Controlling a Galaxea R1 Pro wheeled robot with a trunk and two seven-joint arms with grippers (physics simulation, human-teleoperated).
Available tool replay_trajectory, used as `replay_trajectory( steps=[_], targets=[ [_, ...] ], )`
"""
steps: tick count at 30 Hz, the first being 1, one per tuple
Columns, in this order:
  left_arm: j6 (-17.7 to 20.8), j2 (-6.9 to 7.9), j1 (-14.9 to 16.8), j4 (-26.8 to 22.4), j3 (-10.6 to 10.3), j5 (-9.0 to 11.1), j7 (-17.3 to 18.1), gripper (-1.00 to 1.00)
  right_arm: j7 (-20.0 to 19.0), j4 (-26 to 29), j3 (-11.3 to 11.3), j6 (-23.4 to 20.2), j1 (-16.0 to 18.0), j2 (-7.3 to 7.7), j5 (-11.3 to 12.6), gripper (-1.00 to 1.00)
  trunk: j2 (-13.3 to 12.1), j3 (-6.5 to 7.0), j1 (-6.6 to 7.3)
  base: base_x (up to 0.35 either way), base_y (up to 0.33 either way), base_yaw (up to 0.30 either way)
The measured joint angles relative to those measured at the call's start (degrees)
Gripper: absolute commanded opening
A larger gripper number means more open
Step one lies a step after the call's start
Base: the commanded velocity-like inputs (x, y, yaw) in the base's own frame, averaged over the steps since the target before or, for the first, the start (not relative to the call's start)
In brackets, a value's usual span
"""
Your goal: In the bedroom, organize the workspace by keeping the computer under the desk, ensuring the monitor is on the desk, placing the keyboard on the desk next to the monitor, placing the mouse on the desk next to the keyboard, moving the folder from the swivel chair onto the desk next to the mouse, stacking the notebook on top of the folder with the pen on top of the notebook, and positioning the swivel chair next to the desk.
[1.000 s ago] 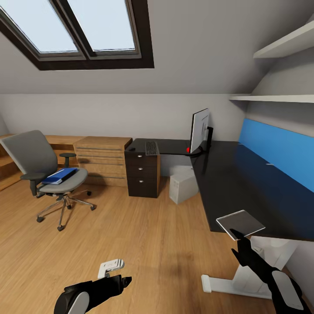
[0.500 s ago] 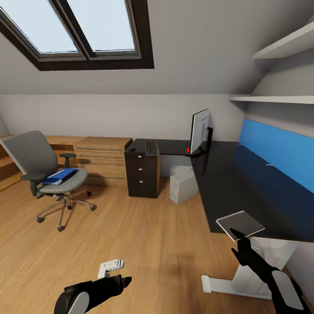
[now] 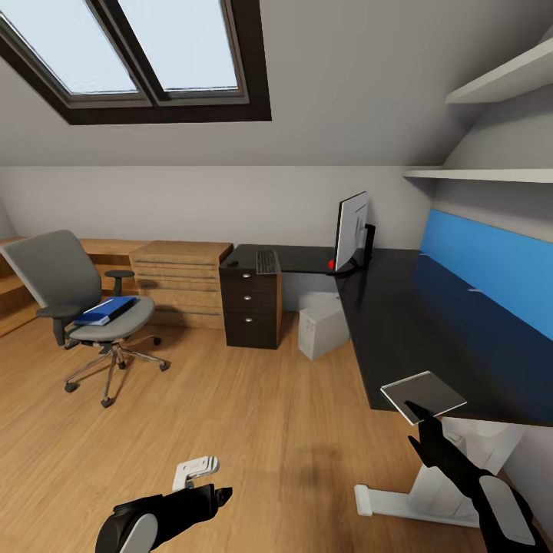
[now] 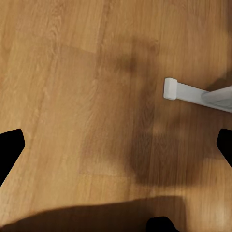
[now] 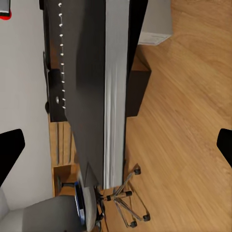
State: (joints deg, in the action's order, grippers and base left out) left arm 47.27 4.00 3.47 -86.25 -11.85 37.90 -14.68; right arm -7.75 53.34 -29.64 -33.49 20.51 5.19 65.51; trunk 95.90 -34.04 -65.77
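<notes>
The thin grey notebook (image 3: 424,395) sits at the front edge of the black desk (image 3: 430,322), partly overhanging it. My right gripper (image 3: 418,415) is just below it and open; in the right wrist view the notebook (image 5: 87,96) runs between the spread fingers. My left gripper (image 3: 223,491) hangs open over the floor. On the far desk wing are the monitor (image 3: 352,229), keyboard (image 3: 266,261) and mouse (image 3: 233,263). Under the desk stands the computer (image 3: 322,326). The blue folder (image 3: 107,309) lies on the swivel chair (image 3: 54,276) at left. The pen is out of view.
A dark drawer unit (image 3: 250,307) closes the desk's left end, with light oak drawers (image 3: 178,280) beside it. The desk's white foot (image 3: 369,499) lies on the plank floor near my right arm. Wall shelves (image 3: 491,173) hang above the blue back panel (image 3: 491,261).
</notes>
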Motion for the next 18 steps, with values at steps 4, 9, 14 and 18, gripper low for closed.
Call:
replay_trajectory(
  steps=[4, 9, 14, 18],
  targets=[
    [0.0, 0.0, 0.0, 0.0, 0.0, 0.0, -0.01, 1.0, -0.03, 0.04, 0.01, 0.0, 0.0, 0.01, 0.0, 1.0, 0.0, 0.0, 0.0, 0.0, 0.0, 0.0],
    [0.0, 0.0, 0.0, 0.0, 0.0, 0.0, 0.0, 1.0, -0.07, 0.09, 0.19, 0.04, 0.0, 0.01, 0.0, 1.0, 0.0, 0.0, 0.0, 0.0, 0.0, 0.0],
    [0.0, 0.0, 0.0, 0.0, 0.0, 0.0, -0.01, 1.0, -0.03, 0.1, 0.25, 0.15, 0.0, 0.02, -0.01, -1.0, 0.0, 0.0, 0.0, 0.0, 0.0, 0.0],
    [0.0, 0.0, 0.0, 0.01, 0.0, 0.0, 0.03, 1.0, -0.06, 0.14, 0.3, 0.14, 0.02, 0.01, 0.74, -1.0, 0.0, 0.01, 0.0, 0.0, 0.0, 0.0]
  ],
)
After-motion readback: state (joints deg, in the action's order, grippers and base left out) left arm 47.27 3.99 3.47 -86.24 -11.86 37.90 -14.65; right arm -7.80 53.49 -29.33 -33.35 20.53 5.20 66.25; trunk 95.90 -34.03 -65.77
